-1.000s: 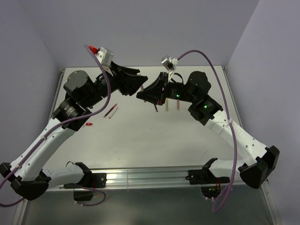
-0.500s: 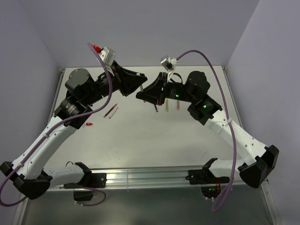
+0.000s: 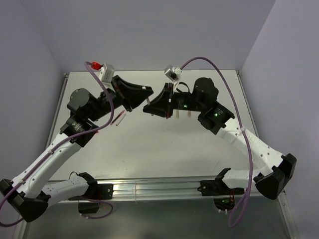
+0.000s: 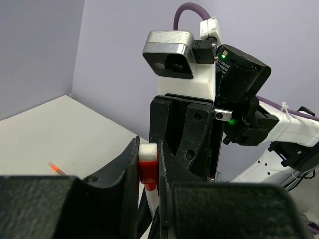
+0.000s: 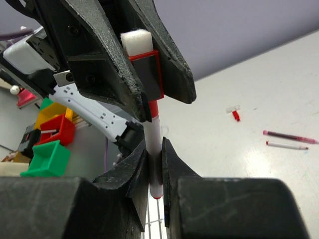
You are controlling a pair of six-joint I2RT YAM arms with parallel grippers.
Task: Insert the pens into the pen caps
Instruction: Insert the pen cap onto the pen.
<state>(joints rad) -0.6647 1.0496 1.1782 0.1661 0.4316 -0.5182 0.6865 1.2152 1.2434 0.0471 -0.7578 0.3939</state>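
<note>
Where the two arms meet above the far half of the table (image 5: 259,74), the left gripper (image 4: 148,160) is clenched on a short red cap (image 4: 147,168) with a white end. The cap sits straight between the two black fingers, and its white end shows just above the fingertips. In the right wrist view this cap is at 12 o'clock from the right gripper (image 5: 154,155), directly above it. The right gripper is closed on a white pen (image 5: 153,144), which stands nearly upright between its fingers. The upper end of the pen meets the narrow lower end of the cap. I cannot tell how deep it goes in, because the left fingers cover the joint. In the left wrist view the white barrel leaves the cap toward 6 o'clock.

At about 3 o'clock from the right gripper, well apart, three things lie on the table. They are a small loose cap (image 5: 234,114), red with a pale end, a dark red pen (image 5: 289,136), and just beside it a thin pale pen (image 5: 286,146).
</note>
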